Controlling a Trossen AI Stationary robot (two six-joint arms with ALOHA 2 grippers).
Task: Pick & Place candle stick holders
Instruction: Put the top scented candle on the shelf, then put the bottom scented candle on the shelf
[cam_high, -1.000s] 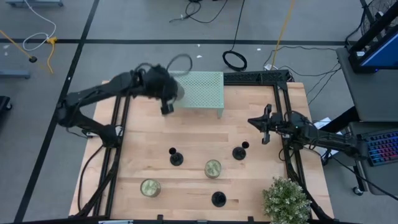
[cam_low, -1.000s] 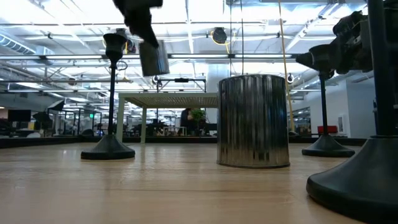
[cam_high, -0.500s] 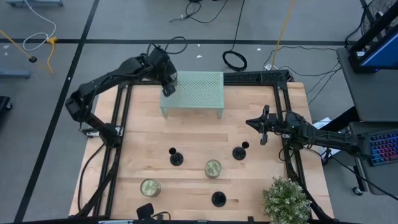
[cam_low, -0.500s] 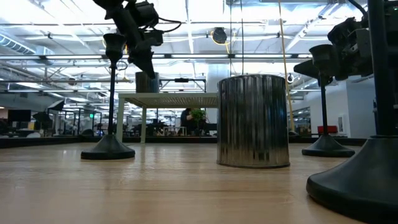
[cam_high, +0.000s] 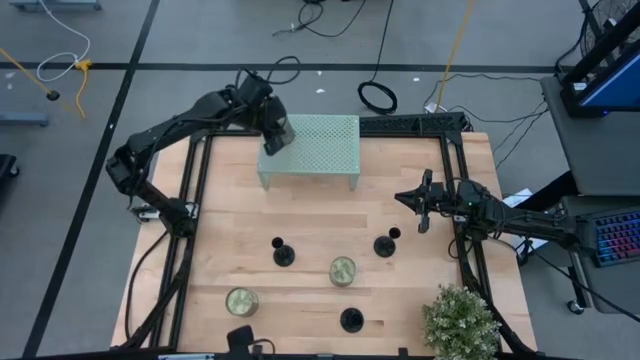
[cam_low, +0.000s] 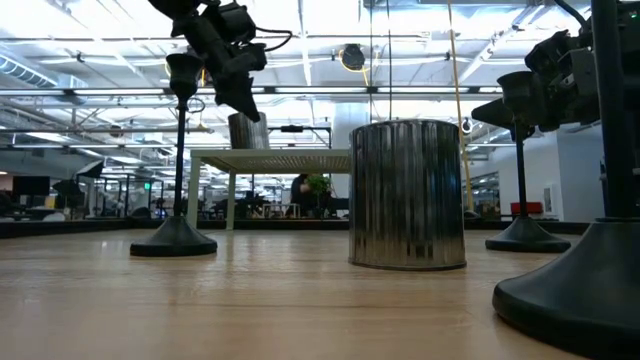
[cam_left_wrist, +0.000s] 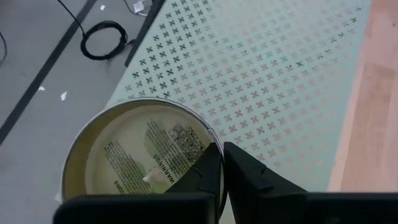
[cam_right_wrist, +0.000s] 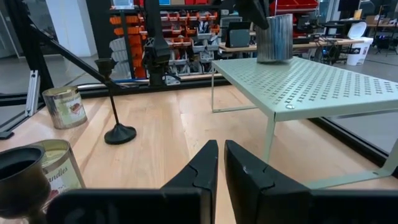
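Three black candle stick holders stand on their disc bases on the wooden table: one left of the middle (cam_high: 284, 253), one to its right (cam_high: 385, 243), one near the front edge (cam_high: 350, 320). No gripper touches them. My left gripper (cam_high: 270, 130) is shut on a round metal tin (cam_left_wrist: 134, 155) at the far left corner of the green perforated shelf (cam_high: 320, 145). My right gripper (cam_high: 405, 197) is shut and empty, above the table's right side, beyond the right holder. My left gripper pinches the tin's side wall at its open rim (cam_left_wrist: 214, 142), one finger inside the tin and one outside. The fingers come from above, slanting down. The tin is upright, with its bottom at the shelf's top (cam_low: 247, 146); whether it rests there I cannot tell.
Two more tins stand on the table, one by the middle (cam_high: 343, 270) and one at the front left (cam_high: 241, 301). A potted plant (cam_high: 460, 322) stands at the front right corner. Black frame rails run along the table's left and right sides.
My left gripper has carried the tin toward the table's far edge and down, from above the shelf's near left part to the shelf's far left corner. The tin has stayed upright in the hold.
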